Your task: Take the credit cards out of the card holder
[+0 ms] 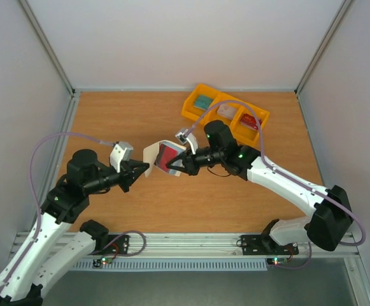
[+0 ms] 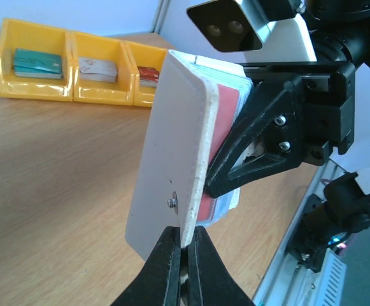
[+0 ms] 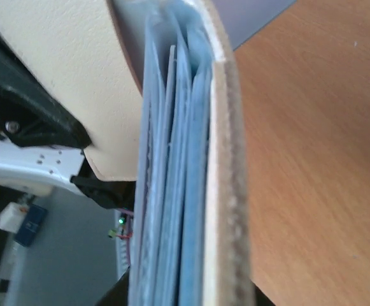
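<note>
Clenched left fingers hold the cream-white folding card holder open (in the air) so right fingers reach its thin red card; squeezing or not, I cannot tell.

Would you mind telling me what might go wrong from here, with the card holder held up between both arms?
The left gripper pinches only the edge of the card holder flap, off the table; a tug may slip it free. The right gripper has a finger lying flat over the red card, with more layers behind it, so it may drag several at once, or the holder itself.
</note>
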You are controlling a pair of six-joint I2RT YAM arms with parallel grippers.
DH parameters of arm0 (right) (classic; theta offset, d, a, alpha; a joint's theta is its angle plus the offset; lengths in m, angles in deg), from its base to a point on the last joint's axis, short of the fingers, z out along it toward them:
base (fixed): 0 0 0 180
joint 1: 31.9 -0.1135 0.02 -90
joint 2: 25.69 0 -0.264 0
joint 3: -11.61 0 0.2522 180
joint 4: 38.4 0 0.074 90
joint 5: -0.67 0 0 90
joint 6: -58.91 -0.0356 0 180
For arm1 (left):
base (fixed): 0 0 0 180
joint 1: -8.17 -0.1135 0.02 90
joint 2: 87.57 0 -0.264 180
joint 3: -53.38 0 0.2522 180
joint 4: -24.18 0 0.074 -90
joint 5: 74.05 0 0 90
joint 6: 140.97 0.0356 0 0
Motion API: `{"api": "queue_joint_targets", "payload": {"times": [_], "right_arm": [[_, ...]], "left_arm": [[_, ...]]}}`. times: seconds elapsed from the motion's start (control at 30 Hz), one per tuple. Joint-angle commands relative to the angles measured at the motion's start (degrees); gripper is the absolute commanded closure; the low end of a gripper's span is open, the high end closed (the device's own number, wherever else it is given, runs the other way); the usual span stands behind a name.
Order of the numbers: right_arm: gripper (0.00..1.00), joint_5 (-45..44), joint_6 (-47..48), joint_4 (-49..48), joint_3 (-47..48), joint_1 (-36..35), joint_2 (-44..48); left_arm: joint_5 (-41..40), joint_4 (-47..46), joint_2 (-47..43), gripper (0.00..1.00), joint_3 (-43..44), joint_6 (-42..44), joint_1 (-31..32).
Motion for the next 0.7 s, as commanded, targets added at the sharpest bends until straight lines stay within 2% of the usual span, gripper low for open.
{"api": "queue_joint_targets", "payload": {"times": [0.0,0.07,0.13,0.23,0.27,0.33,0.43,0.53,0.6,0.67], "right_arm": [[0.99,1.3,3.6,3.8,2.4,0.1,3.5],[0.99,1.6,5.6,7.4,3.4,0.3,4.6],[0.99,3.3,8.2,11.1,4.5,0.7,6.0],[0.99,9.1,11.7,17.1,6.8,0.9,6.9],[0.99,10.7,12.6,19.2,7.8,0.9,6.9],[0.99,11.7,13.6,22.1,9.2,0.9,6.9],[0.99,10.4,12.8,23.8,10.1,1.6,7.4],[0.99,8.2,8.1,23.9,11.5,3.7,6.9],[0.99,1.6,3.2,27.7,15.0,4.5,5.3],[0.99,-7.0,-0.6,34.1,20.6,4.6,2.9]], "left_arm": [[2.0,-1.5,-0.4,1.0,1.3,-1.2,-0.7],[-2.0,-0.4,-0.8,1.0,1.7,-0.8,-1.2],[-11.8,1.4,-0.6,0.96,2.2,-0.6,-1.9],[-26.4,2.0,0.2,0.55,2.3,1.7,-2.7],[-27.9,1.9,0.4,0.46,2.2,3.5,-2.8],[-25.8,1.7,0.2,0.35,2.3,5.6,-2.9],[-20.8,2.4,-0.5,0.28,3.4,8.1,-2.9],[-21.4,4.0,-1.2,0.24,5.9,12.3,-3.0],[-22.7,5.7,-1.9,0.23,8.4,15.8,-3.0],[-20.6,8.6,-2.7,0.23,11.2,20.7,-3.0]]}}
